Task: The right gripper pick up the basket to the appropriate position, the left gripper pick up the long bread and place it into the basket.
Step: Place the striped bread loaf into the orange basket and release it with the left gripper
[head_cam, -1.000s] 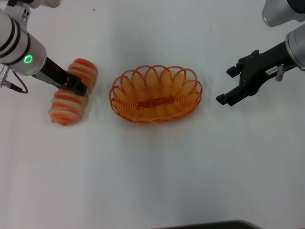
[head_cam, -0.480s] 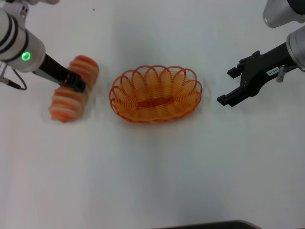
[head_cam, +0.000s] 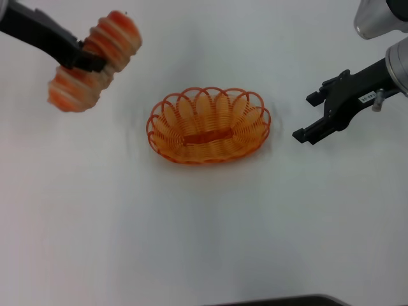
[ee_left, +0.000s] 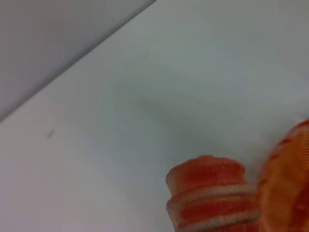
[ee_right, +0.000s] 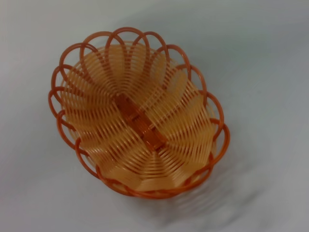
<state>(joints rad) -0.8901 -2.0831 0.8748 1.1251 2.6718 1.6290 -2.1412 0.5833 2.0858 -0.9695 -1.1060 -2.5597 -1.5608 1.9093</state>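
Observation:
The orange wire basket (head_cam: 208, 125) sits empty on the white table at the middle; it also fills the right wrist view (ee_right: 137, 113). My left gripper (head_cam: 87, 60) is shut on the middle of the long bread (head_cam: 94, 60), striped orange-red and cream, and holds it in the air at the far left, up and to the left of the basket. One end of the bread shows in the left wrist view (ee_left: 210, 193). My right gripper (head_cam: 310, 116) is open and empty, a short way to the right of the basket, apart from it.
The white table (head_cam: 204, 236) lies all around the basket. A dark edge (head_cam: 274, 301) runs along the table's near side. A grey wall band (ee_left: 48, 38) meets the table's far edge in the left wrist view.
My left gripper has lifted the long bread off the table and raised it almost straight up. The basket and the right gripper have stayed nearly still.

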